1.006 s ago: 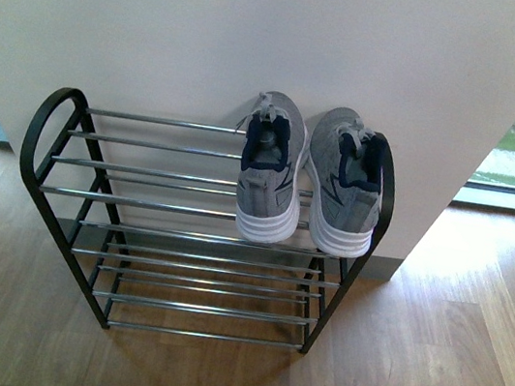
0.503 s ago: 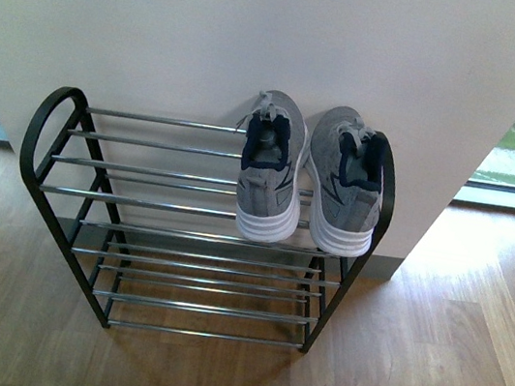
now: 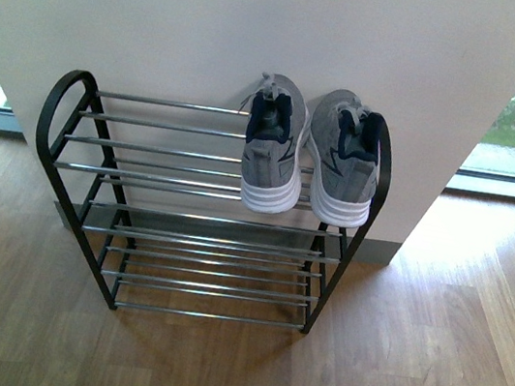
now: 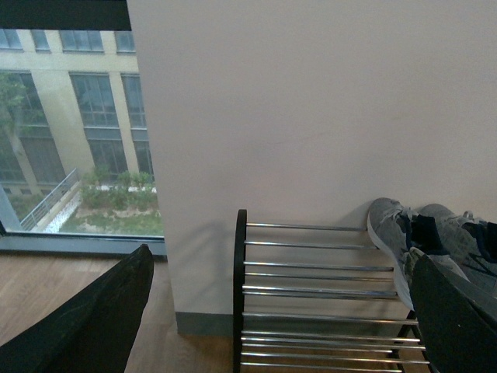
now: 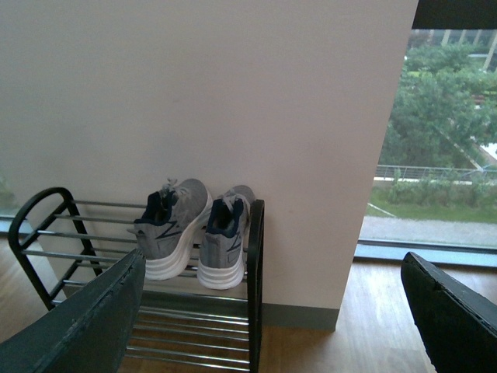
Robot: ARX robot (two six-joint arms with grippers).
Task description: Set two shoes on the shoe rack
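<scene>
Left shoe (image 3: 273,156) and right shoe (image 3: 343,162) occupy right end of rack (image 3: 161,150) top tier; bars leftward free. Left gripper (image 4: 281,260) and right gripper (image 5: 272,259): jaws spread, well apart from shoes.

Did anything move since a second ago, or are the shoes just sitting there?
The two shoes did not shift on the shoe rack. The left gripper opened and the view changed: both shoes now show a little higher in the front view, with more floor below, so the camera probably pulled back. The shoes stay side by side at the right end of the top tier. Nothing was grabbed or let go.
</scene>
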